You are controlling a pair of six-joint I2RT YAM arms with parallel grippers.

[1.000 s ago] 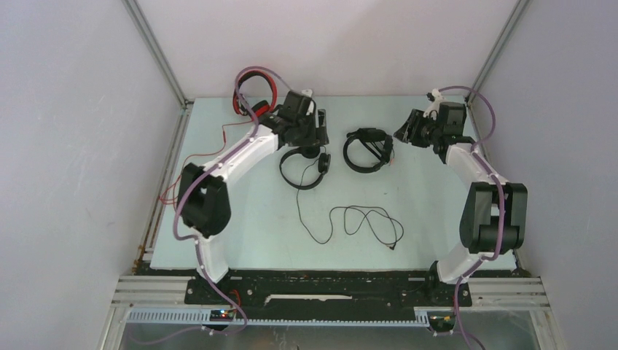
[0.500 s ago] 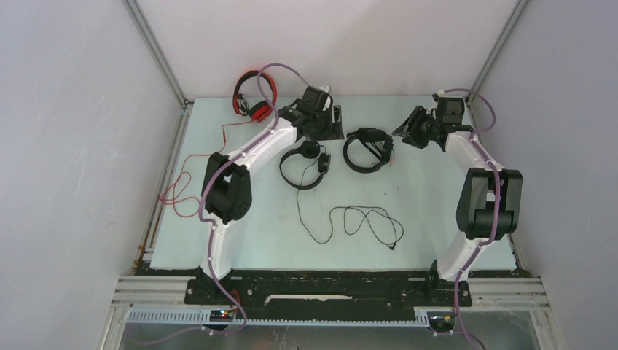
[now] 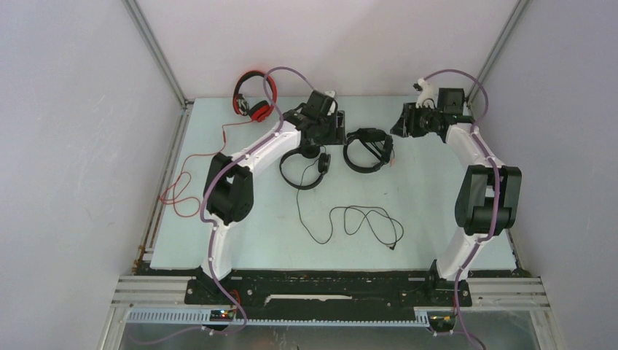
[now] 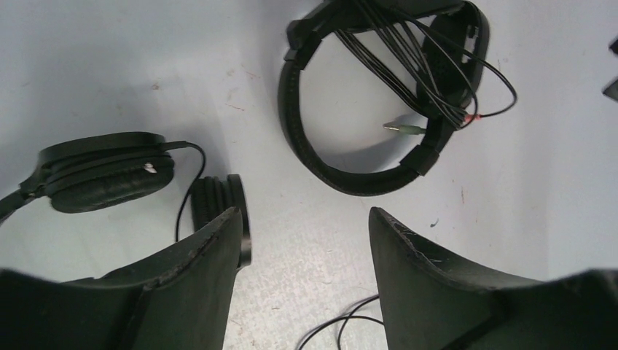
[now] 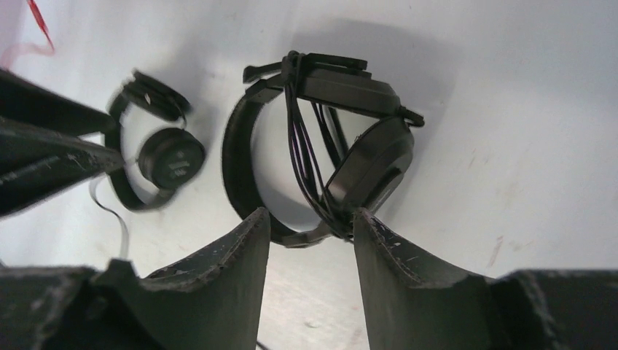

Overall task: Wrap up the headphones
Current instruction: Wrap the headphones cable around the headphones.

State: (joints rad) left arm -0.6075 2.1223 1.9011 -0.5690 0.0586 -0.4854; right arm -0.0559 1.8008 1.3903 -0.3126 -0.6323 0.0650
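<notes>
The left claw stands open, its two black fingers well apart with only bare bench between them, and it grips nothing. It hangs low over the far middle of the pale bench, above the far side of a black over-ear headset with a loose cable. In the left wrist view one finger covers part of a padded ear cup of that headset; whether it touches I cannot tell. The headset's thin black cable runs off in loops toward the near edge.

The right claw is open too, its fingers parted by a moderate gap, and it holds nothing. It sits near the far right corner and points at a second black over-ear headset with its cable wound across the band. This one lies between the two claws, apart from both. Its metal plug shows inside the band.

A red over-ear headset sits at the far left corner, behind the left arm. Its red cable trails along the left edge.
</notes>
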